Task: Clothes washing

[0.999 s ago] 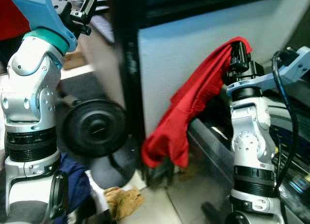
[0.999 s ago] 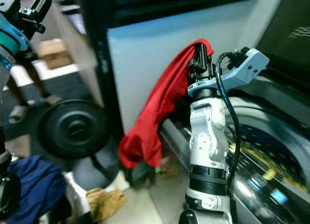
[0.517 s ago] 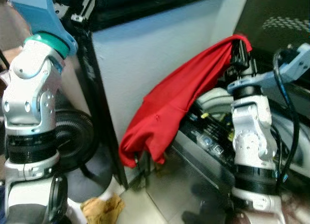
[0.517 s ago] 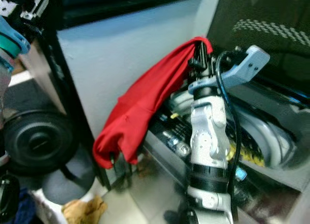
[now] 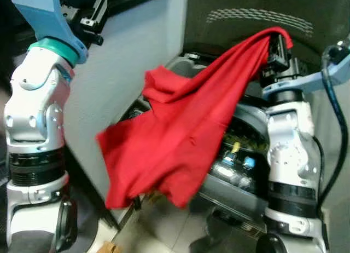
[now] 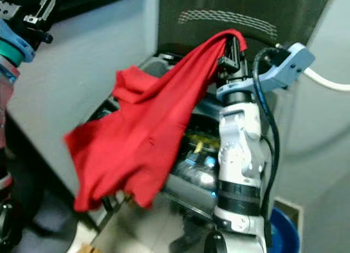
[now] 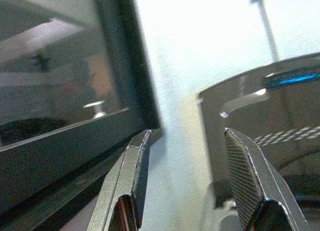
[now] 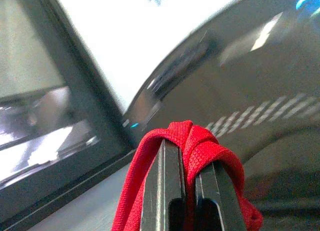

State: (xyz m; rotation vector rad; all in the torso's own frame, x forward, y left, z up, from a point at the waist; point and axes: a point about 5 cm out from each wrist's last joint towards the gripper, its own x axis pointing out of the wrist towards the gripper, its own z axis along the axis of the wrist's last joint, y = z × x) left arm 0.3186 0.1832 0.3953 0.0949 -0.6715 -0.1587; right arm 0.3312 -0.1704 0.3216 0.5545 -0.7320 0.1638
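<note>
The red garment (image 5: 180, 138) hanging below the right tool (image 5: 278, 45) hides much of the blurred washing machine (image 5: 240, 154) behind it.

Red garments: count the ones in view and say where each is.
1. The red garment hangs from the shut right gripper, raised in front of the washing machine. Others may be hidden behind it.

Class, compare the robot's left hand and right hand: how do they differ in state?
The right hand is shut on the red garment, which drapes down from it; the left hand is open and holds nothing. The right hand is raised over the washing machine; the left hand is beside the wall. Both are raised high.
</note>
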